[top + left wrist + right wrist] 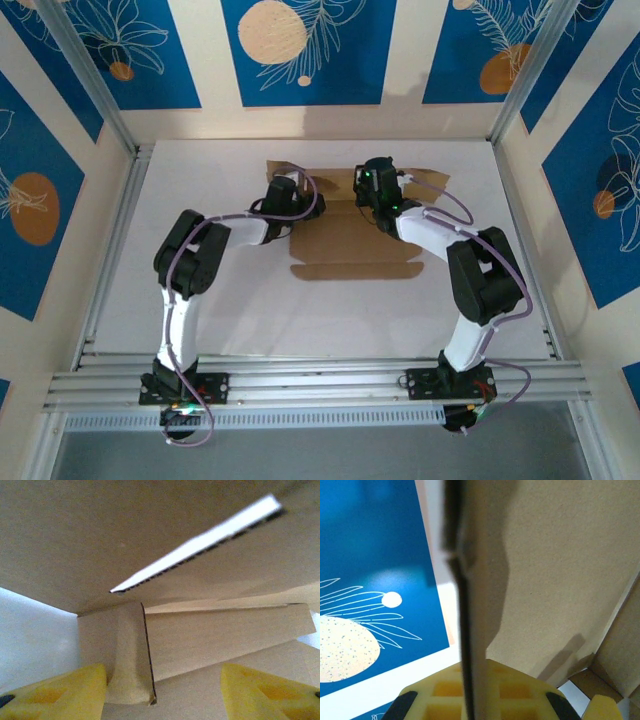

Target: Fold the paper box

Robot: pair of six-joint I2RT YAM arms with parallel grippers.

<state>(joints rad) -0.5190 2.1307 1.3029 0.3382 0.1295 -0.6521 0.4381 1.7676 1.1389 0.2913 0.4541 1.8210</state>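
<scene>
**Right tool** (470,695): closed narrow on a thin upright panel of the paper box (555,570), whose edge is seen running between the yellow pads (515,690). The panel is judged to be pinched so that it is held upright while the opposite side is worked. In the top view this tool (378,186) is placed at the far right part of the box.

**Left tool** (162,695): the fingers (55,697) are set moderately apart and nothing is clamped. A small cardboard tab (131,650) is seen standing between them, close to the left-hand finger. A large panel overhangs above, and a bright slit (200,542) is seen between two panels. The tool is judged to be placed inside the raised fold so that the tab can be caught or tucked; which is intended cannot be told. From above, this tool (284,192) is found at the far left part of the box.

**Paper box** (350,240): laid on the white tabletop (200,310), in its far middle, between the two tools. The base and the near flap (355,270) are lying flat, and the far corners are lifted. The fold is judged to be at an early stage.

**Count**: one paper box; two tools, each with two fingers; two arms, the left arm (190,260) and the right arm (480,270).
</scene>
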